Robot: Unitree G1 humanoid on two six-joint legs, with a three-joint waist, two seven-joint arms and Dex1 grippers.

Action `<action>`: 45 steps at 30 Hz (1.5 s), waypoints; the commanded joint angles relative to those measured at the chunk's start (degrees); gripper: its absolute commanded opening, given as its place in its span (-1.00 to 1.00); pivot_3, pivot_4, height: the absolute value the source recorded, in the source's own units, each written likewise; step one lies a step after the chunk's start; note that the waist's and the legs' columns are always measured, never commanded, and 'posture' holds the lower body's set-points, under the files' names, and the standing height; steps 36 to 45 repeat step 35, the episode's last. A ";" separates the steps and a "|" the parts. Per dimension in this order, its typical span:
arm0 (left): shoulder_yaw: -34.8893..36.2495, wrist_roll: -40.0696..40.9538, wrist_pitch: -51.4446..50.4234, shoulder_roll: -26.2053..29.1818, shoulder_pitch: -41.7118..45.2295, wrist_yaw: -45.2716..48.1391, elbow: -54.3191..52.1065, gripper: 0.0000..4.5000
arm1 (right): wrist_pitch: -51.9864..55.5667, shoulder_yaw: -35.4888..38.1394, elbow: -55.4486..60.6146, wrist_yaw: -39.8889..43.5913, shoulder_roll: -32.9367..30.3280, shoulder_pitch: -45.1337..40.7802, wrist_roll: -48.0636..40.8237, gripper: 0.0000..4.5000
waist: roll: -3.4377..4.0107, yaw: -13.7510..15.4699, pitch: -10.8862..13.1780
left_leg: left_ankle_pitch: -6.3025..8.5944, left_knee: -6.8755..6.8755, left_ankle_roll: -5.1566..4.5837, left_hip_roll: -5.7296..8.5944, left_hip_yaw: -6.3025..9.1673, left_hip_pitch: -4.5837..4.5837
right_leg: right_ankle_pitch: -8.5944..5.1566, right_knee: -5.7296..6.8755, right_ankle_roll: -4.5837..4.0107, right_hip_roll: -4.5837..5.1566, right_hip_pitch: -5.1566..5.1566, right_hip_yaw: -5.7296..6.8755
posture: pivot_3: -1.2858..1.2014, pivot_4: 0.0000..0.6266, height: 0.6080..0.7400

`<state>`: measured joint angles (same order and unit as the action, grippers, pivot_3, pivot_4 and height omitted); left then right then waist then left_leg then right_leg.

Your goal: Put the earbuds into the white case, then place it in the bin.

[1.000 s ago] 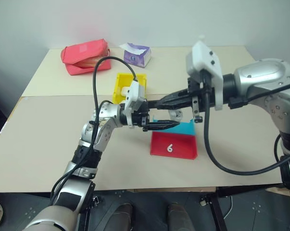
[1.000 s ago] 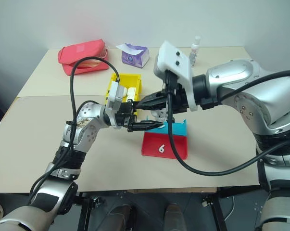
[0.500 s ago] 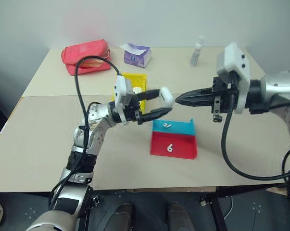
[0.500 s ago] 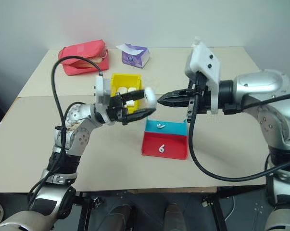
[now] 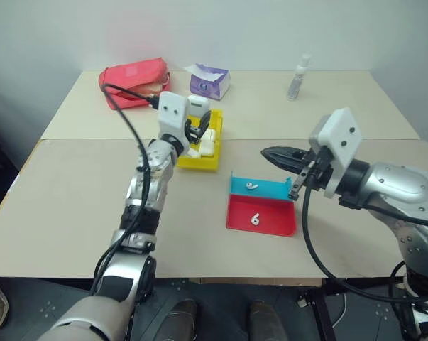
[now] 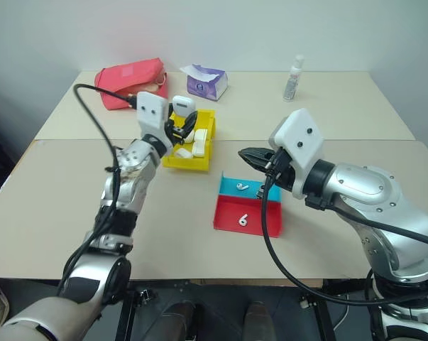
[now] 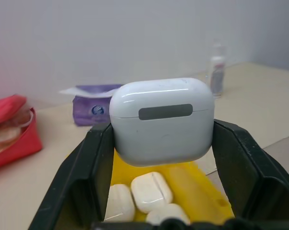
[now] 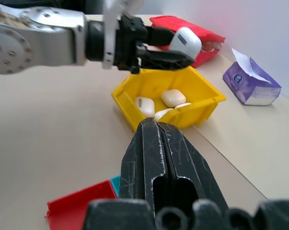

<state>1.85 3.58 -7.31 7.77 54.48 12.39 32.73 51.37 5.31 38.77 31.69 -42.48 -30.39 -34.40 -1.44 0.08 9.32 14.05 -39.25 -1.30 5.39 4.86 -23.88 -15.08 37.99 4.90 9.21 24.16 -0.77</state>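
Observation:
My left gripper [image 7: 161, 139] is shut on the white case [image 7: 161, 120], whose lid is closed. It holds the case just above the yellow bin [image 5: 196, 163], which has several white cases lying inside. From the right wrist view, the held case [image 8: 185, 42] hangs over the bin's [image 8: 202, 108] far side. One earbud [image 5: 250, 186] lies in the blue half of the tray. My right gripper [image 5: 267, 152] is shut with nothing in it. It hovers level above the tray's right end, pointing toward the bin.
The red-and-blue tray [image 5: 263, 213] with an earbud in its red half sits at centre front. A red zip pouch [image 5: 132, 77], a purple tissue pack [image 5: 210, 79] and a small clear bottle [image 5: 296, 78] stand along the table's far edge.
My left gripper has swung from above the tray out to the yellow bin, carrying the white case. My right gripper has drawn back to the right and lower.

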 commanded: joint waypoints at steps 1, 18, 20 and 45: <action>-0.71 -2.94 3.45 -1.00 5.67 -4.27 8.81 0.56 | -0.93 0.62 0.73 -0.73 0.07 -1.49 0.20 -1.00 | -0.02 -0.01 0.01 | 0.01 0.02 -0.01 0.02 -0.01 -0.01 | 0.00 -0.02 0.00 0.02 0.01 0.02 | 0.03 -0.52 1.00; 1.42 14.73 -4.89 14.43 -18.72 26.31 -29.72 1.00 | -5.62 1.45 0.56 -0.97 0.27 8.73 3.19 -1.00 | 0.01 -1.63 0.00 | 0.03 0.06 -0.05 -0.10 -0.14 0.03 | 0.01 0.05 0.02 0.01 0.11 -0.02 | 0.03 -0.52 1.00; 2.08 19.06 -6.28 20.38 -25.83 33.56 -39.78 1.00 | -8.05 2.43 -0.28 -0.89 1.14 11.48 3.94 -1.00 | 0.03 -1.67 -0.02 | 0.03 0.08 -0.05 -0.09 -0.13 0.03 | 0.01 0.02 0.02 0.01 0.10 -0.04 | 0.03 -0.52 1.00; 16.56 42.94 -29.39 36.21 -45.72 31.77 -69.85 1.00 | -13.02 11.07 3.33 6.81 0.75 28.23 -3.18 -1.00 | 0.08 -0.81 -0.04 | 0.10 0.32 -0.14 -0.20 -0.34 0.48 | 0.01 -0.13 0.01 -0.05 -0.18 -0.18 | 0.03 -0.52 1.00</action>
